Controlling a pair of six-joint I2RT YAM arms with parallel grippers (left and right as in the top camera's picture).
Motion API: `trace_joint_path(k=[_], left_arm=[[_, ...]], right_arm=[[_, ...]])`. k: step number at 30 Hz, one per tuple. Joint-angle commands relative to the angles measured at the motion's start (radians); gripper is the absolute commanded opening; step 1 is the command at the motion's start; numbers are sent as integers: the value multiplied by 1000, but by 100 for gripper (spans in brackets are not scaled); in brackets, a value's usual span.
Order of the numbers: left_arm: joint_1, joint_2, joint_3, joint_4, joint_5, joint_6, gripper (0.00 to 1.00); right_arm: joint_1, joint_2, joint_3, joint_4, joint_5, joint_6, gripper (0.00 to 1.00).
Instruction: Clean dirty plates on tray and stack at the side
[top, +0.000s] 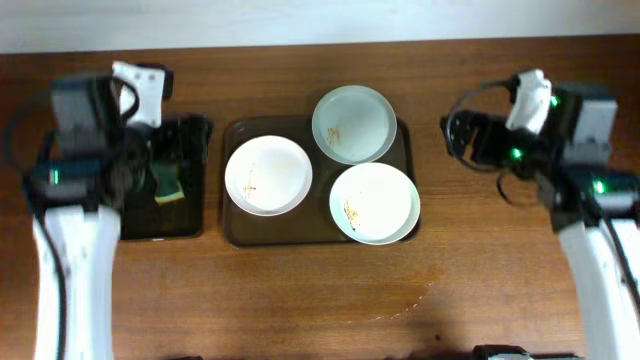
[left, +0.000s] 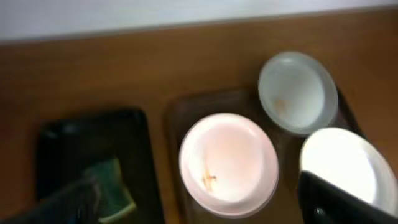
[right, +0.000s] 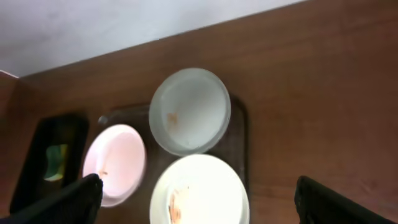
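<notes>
The left gripper (left: 198, 193) hangs with its jaws spread wide and nothing between them. The right gripper (right: 196, 190) is likewise spread and empty, as each wrist view shows. All 3 plates sit on the brown tray (top: 238, 232) at the middle of the table (top: 320, 300): the left plate (top: 268, 175), the far plate (top: 354, 124), which overlaps the tray's far rim, and the near-right plate (top: 374, 203). Each carries a small brown-orange smear. None is stacked at the side yet, so the task looks to be at its start. The coming move probably turns on the green-and-yellow sponge (top: 168, 183), which lies on the black tray (top: 190, 225) just left of the brown tray. That puts it on the left gripper's side of the table and well apart from the right gripper, so the left gripper is plainly the nearer. The sponge's long axis runs roughly from the table's far edge toward its near edge, slightly tilted, so the jaws would likely need to close across its short width. From the sponge, the plates lie to the right, the left plate closest.
</notes>
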Motion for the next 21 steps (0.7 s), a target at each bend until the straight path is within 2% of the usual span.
trace_joint_path(k=[1, 3, 6, 8, 9, 11, 12, 14, 18, 21], left_arm=[[2, 140, 69, -82, 92, -5, 99], [2, 200, 69, -103, 111, -5, 99], [2, 235, 69, -102, 107, -4, 99], [5, 232, 70, -96, 55, -14, 99], [11, 232, 70, -97, 2, -55, 99], [43, 232, 70, -106, -216, -230, 99], [61, 232, 70, -106, -288, -272, 99], [92, 232, 70, -101, -358, -278, 99], [107, 248, 70, -96, -374, -278, 99], [107, 288, 69, -95, -377, -278, 99]], right_arm=[[11, 105, 43, 82, -85, 124, 98], [42, 183, 43, 154, -127, 125, 100], [226, 299, 43, 204, 32, 249, 98], [350, 367, 43, 216, 126, 303, 93], [414, 401, 43, 224, 181, 341, 90], [543, 481, 46, 273, 303, 398, 84], [587, 521, 47, 304, 327, 414, 80], [637, 627, 103, 310, 337, 420, 78], [653, 826, 356, 167, 390, 342, 73], [653, 892, 380, 154, 407, 330, 67]])
